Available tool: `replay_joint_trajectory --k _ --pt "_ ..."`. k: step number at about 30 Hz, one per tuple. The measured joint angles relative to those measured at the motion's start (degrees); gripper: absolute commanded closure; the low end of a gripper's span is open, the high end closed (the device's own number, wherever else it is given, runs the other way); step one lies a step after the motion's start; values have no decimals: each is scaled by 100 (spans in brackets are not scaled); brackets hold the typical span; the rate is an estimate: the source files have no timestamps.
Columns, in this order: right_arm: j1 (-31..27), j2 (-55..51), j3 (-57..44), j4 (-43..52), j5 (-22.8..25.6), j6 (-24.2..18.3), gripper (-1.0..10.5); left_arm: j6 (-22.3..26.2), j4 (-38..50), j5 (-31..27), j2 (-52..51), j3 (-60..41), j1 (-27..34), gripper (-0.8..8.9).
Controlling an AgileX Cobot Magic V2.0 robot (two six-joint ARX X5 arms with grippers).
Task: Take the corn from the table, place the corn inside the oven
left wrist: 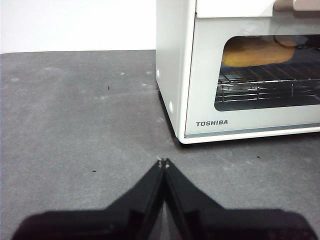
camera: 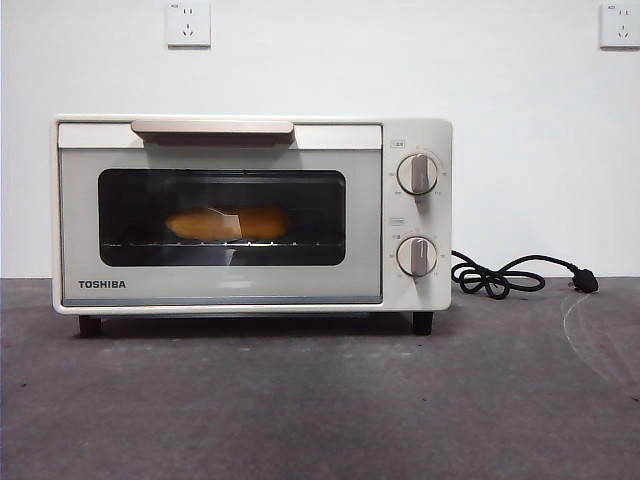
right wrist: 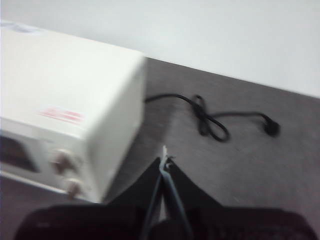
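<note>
The corn (camera: 228,222) lies on the wire rack inside the cream-white oven (camera: 250,212), seen through the dark glass of the closed door. The left wrist view shows the corn (left wrist: 257,51) behind the window too. My left gripper (left wrist: 163,162) is shut and empty, low over the table (left wrist: 75,125) off the oven's (left wrist: 240,70) front left corner. My right gripper (right wrist: 164,161) is shut and empty, raised above the table beside the knob end of the oven (right wrist: 70,110). Neither gripper shows in the front view.
A black power cord with its plug (camera: 510,273) lies coiled on the table to the right of the oven; the cord (right wrist: 212,120) shows beyond the right gripper too. Two wall sockets (camera: 188,22) sit high on the white wall. Bare grey table (camera: 320,400) stretches in front of the oven.
</note>
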Motion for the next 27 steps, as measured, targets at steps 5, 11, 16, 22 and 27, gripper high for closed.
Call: replay_joint_trajectory --k 5,11,16,22,27 --pt "-776 -669 -1281 1040 -22 131 945 0 0 0 0 0 0 814" --pt "-1307 -1602 -2579 1801 -42 160 945 0 0 0 0 0 -2 814" --pt "-1582 -2420 -3574 2094 -42 168 945 0 0 0 0 0 0 814" --pt "-1742 -3252 -4559 2164 7 190 945 0 0 0 0 0 0 814" --pt "-1930 -3836 -5045 2319 59 195 945 0 0 0 0 0 0 814"
